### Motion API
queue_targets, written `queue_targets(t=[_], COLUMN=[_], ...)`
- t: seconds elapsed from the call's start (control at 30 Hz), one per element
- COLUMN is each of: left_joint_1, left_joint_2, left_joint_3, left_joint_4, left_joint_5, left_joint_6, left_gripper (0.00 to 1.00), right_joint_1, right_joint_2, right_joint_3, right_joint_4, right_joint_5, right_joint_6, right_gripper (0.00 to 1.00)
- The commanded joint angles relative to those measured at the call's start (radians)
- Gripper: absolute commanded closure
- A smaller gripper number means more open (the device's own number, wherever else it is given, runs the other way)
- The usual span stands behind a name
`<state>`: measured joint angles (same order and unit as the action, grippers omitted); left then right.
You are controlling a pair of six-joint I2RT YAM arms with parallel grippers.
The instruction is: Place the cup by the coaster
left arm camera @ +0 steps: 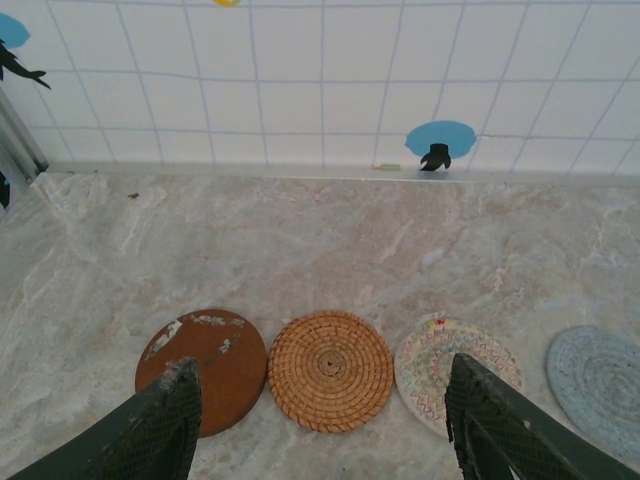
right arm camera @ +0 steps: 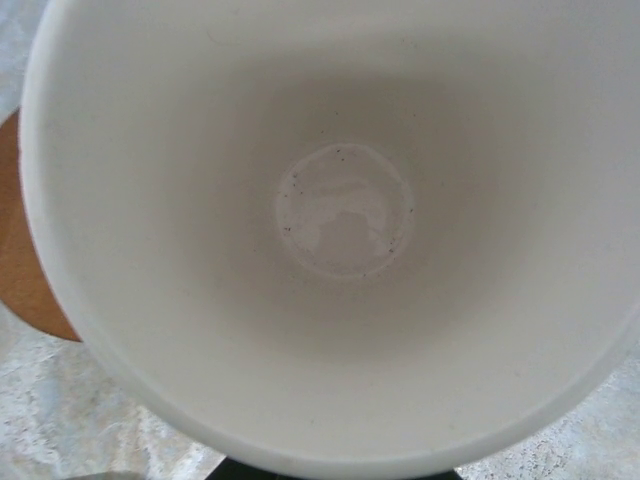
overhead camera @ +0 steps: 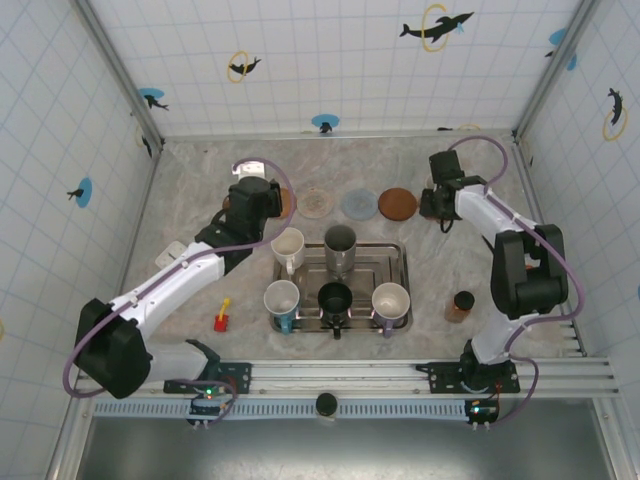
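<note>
Obstructed and cropped items.
The cup (right arm camera: pixel 340 220) ran off the right wrist view and hid most of a brown coaster (right arm camera: pixel 25 270); the blue coaster (left arm camera: pixel 600 385) was cut by the left wrist view's right edge.

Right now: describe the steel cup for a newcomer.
Find the metal tray at the table's centre. The steel cup stands midway along its far edge. It's the only bare-metal cup; a cream mug sits to its left, a black cup in front.

The white cup (right arm camera: pixel 345 210) looks like smooth, softly glazed ceramic; the round tan coaster (left arm camera: pixel 330 370) is coiled woven fibre, rough and matt.
</note>
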<state>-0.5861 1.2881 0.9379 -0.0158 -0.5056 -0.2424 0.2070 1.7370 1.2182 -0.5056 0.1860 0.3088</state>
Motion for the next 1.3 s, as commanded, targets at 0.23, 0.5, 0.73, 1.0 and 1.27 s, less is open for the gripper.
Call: queue_targets(t=[0.23, 0.5, 0.73, 1.0, 1.27], left_joint_1=[0.026, 0.034, 0.039, 0.040, 0.042], left_joint_2=[-0.009, -0.019, -0.021, -0.020, -0.016], left_joint_3=[0.017, 0.012, 0.009, 0.007, 0.009], left_joint_4=[0.034, 0.028, 0.030, 0.029, 0.031], left_joint_5=[0.033, 0.027, 0.029, 0.030, 0.030], left_joint_6=[-0.006, -0.006, -0.009, -0.011, -0.011], left_gripper=[0.35, 0.35, 0.35, 0.35, 0.35], right_joint_1=[-0.025, -0.053, -0.056, -0.059, -0.067], right_joint_2=[0.015, 0.033, 0.045, 0.054, 0.061], right_joint_3=[0.083, 0.090, 0.092, 0.095, 0.100], right_joint_4=[0.077, 0.090, 0.088, 0.090, 0.089], right_joint_5=[0.018, -0.007, -0.013, -0.011, -0.015], right_joint_6=[-0.023, -0.027, -0.027, -0.030, -0.032], right_gripper=[1.00, 1.00, 1.00, 1.00, 1.00])
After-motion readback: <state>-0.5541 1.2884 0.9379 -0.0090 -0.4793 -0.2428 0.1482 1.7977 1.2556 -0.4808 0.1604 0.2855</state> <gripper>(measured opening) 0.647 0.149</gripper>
